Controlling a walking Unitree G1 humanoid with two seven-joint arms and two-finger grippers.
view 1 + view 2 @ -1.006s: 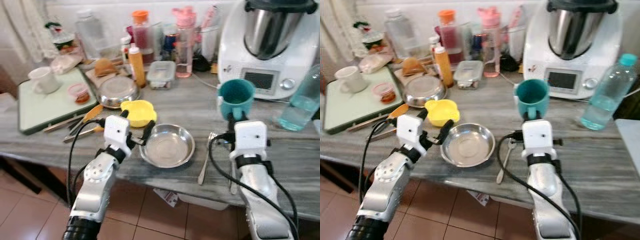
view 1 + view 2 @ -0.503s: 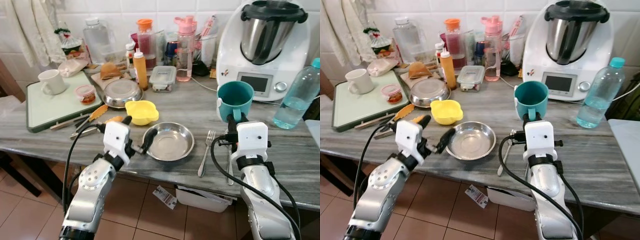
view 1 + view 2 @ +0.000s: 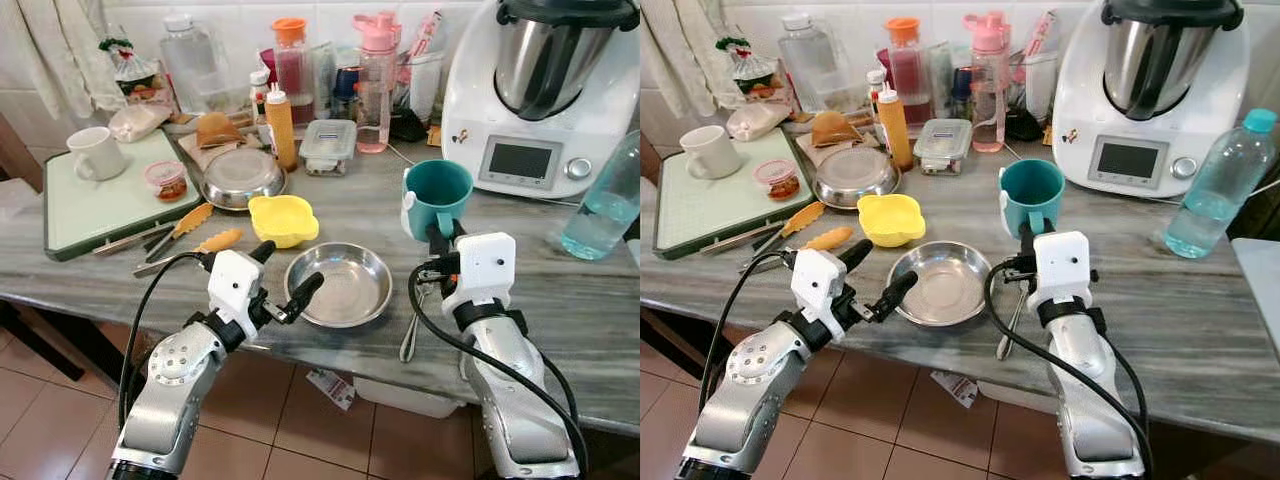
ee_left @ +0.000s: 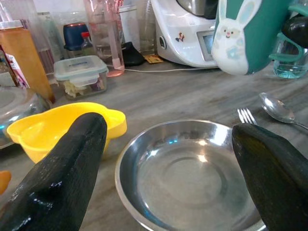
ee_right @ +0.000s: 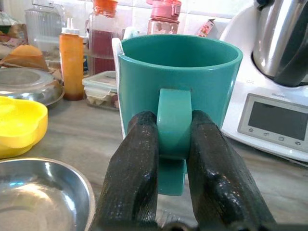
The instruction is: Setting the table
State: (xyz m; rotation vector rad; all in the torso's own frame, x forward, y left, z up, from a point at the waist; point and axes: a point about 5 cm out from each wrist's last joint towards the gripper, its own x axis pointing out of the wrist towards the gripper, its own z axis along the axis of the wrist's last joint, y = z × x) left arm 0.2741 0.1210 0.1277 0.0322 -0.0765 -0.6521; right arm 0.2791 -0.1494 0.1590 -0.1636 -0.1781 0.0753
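The right hand (image 5: pixel 171 144) is clamped on the handle of a teal mug (image 3: pixel 437 198), one black finger on each side of it. The mug is held upright above the grey desk (image 3: pixel 560 290), just behind and to the right of a steel bowl (image 3: pixel 338 284). A fork (image 3: pixel 412 325) and a spoon (image 4: pixel 279 109) lie on the desk close beside that hand, between the bowl and the arm.

The left hand (image 3: pixel 283 280) hangs at the front edge of the desk with its fingers (image 4: pixel 62 173) spread wide apart, gripping nothing. The steel bowl sits straight ahead of it, near the front edge. A yellow bowl (image 3: pixel 283 219) rests just behind the steel one, towards the left.

Further left, tongs with orange tips (image 3: pixel 190 240) lie on the desk beside a pale green tray (image 3: pixel 90 205), which carries a white cup (image 3: pixel 95 152) and a small tub (image 3: pixel 165 180). Behind the yellow bowl is a covered steel dish (image 3: pixel 243 175). Along the back stand an orange sauce bottle (image 3: pixel 280 128), a clear lidded box (image 3: pixel 328 146), a pink bottle (image 3: pixel 372 80) and a big white kitchen machine (image 3: pixel 540 90). A water bottle (image 3: pixel 605 200) stands at the far right.
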